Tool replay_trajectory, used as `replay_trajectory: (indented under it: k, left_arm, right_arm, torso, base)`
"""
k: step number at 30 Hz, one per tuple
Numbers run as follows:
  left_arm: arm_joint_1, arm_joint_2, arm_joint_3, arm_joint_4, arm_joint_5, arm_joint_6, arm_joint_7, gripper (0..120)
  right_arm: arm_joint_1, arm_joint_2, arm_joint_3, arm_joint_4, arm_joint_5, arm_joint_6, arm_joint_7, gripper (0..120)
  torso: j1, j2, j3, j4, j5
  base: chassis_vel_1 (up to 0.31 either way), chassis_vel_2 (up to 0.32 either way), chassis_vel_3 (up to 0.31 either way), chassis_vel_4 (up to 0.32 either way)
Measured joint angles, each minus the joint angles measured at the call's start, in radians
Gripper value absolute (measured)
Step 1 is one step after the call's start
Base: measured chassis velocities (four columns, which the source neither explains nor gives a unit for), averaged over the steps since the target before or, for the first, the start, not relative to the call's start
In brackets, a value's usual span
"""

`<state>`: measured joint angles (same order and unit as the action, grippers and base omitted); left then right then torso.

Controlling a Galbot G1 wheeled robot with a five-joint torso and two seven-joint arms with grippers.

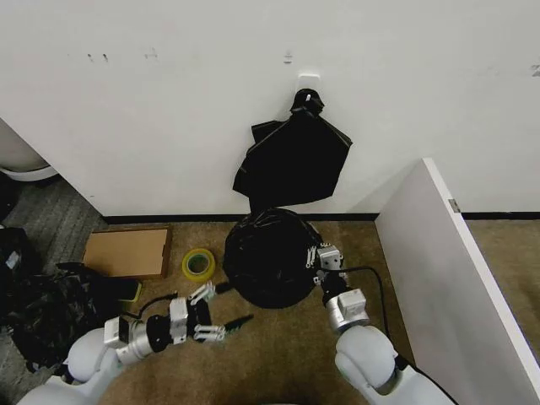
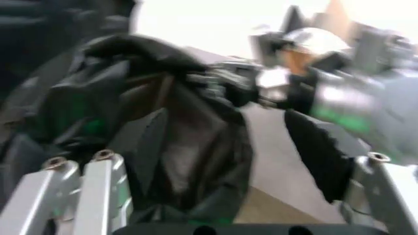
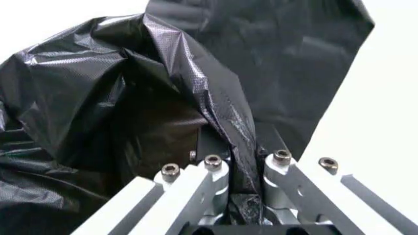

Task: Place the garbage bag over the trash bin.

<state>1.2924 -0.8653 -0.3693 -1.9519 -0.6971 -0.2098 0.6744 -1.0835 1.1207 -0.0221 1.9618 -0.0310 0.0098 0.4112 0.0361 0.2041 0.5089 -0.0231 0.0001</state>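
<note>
The glossy black garbage bag point(image 1: 270, 257) sits open by the wall, its rim well above the floor; the trash bin is hidden under it. My right gripper point(image 1: 319, 257) is at the bag's right edge, shut on a fold of the plastic. In the right wrist view that fold of the garbage bag point(image 3: 163, 98) runs down between the right gripper point(image 3: 245, 169) fingers. My left gripper point(image 1: 221, 309) hovers open just off the bag's front-left side, with nothing in it. The left wrist view looks past the open left gripper point(image 2: 232, 152) at the garbage bag point(image 2: 163, 122).
A black caped figure hangs from a wall hook above the bag. A yellow tape roll point(image 1: 198, 263), a cardboard box point(image 1: 126, 251) and a dark backpack point(image 1: 42, 312) lie to the left. A white partition point(image 1: 456, 278) stands on the right.
</note>
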Motion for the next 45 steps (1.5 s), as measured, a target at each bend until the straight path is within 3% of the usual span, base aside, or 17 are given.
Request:
replay_trajectory:
  k: [3, 4, 9, 13, 14, 17, 19, 26, 37, 45]
  left_arm:
    - [0.006, 0.009, 0.064, -0.072, -0.003, 0.103, -0.248, 53]
    - [-0.006, 0.013, 0.123, -0.102, -0.021, 0.150, -0.395, 48]
    - [-0.044, 0.013, 0.227, -0.138, -0.065, 0.218, -0.588, 36]
    - [-0.139, -0.003, 0.387, -0.174, -0.117, 0.311, -0.875, 16]
    - [-0.139, -0.003, 0.387, -0.174, -0.117, 0.311, -0.875, 16]
    - [-0.222, -0.013, 0.441, -0.178, -0.123, 0.355, -1.013, 2]
    - [-0.271, -0.017, 0.460, -0.178, -0.134, 0.385, -1.075, 0]
    - [-0.379, -0.041, 0.490, -0.175, -0.243, 0.461, -1.160, 0]
    - [-0.427, -0.090, 0.529, -0.183, -0.378, 0.574, -1.233, 0]
    - [-0.453, -0.155, 0.537, -0.120, -0.483, 0.644, -1.296, 0]
  right_arm:
    - [0.000, -0.003, 0.000, 0.000, -0.019, 0.002, 0.000, 1]
    - [0.001, -0.006, 0.000, 0.001, -0.019, -0.001, 0.001, 1]
    - [0.003, -0.008, -0.001, 0.004, -0.016, -0.009, 0.002, 1]
    - [0.004, -0.008, -0.021, 0.015, -0.002, -0.032, 0.005, 1]
    - [0.004, -0.008, -0.021, 0.015, -0.002, -0.032, 0.005, 1]
    - [-0.002, -0.012, -0.031, 0.035, 0.029, -0.069, 0.016, 1]
    - [-0.004, -0.013, -0.035, 0.050, 0.060, -0.103, 0.029, 1]
    - [-0.003, -0.010, -0.042, 0.069, 0.091, -0.158, 0.054, 1]
    - [-0.013, 0.003, -0.061, 0.105, 0.172, -0.220, 0.079, 1]
    - [-0.013, 0.000, -0.059, 0.126, 0.209, -0.230, 0.071, 1]
  torso:
    - [0.000, 0.000, 0.000, 0.0003, 0.0001]
    - [0.000, 0.000, 0.000, 0.0003, -0.0001]
    - [0.000, 0.000, 0.000, -0.0001, 0.0000]
    - [0.000, 0.000, 0.000, 0.0004, 0.0000]
    - [0.000, 0.000, 0.000, 0.0004, 0.0000]
    - [0.000, 0.000, 0.000, 0.0000, 0.0000]
    - [0.000, 0.000, 0.000, 0.0000, 0.0000]
    - [0.000, 0.000, 0.000, 0.0000, -0.0001]
    - [0.000, 0.000, 0.000, 0.0001, 0.0000]
    - [0.000, 0.000, 0.000, 0.0000, -0.0001]
  base:
    - [0.000, 0.000, 0.000, 0.000]
    - [0.000, 0.000, 0.000, 0.000]
    - [0.000, 0.000, 0.000, 0.000]
    - [0.000, 0.000, 0.000, 0.000]
    - [0.000, 0.000, 0.000, 0.000]
    - [0.000, 0.000, 0.000, 0.000]
    - [0.000, 0.000, 0.000, 0.000]
    - [0.000, 0.000, 0.000, 0.000]
    - [0.000, 0.000, 0.000, 0.000]
    - [0.000, 0.000, 0.000, 0.000]
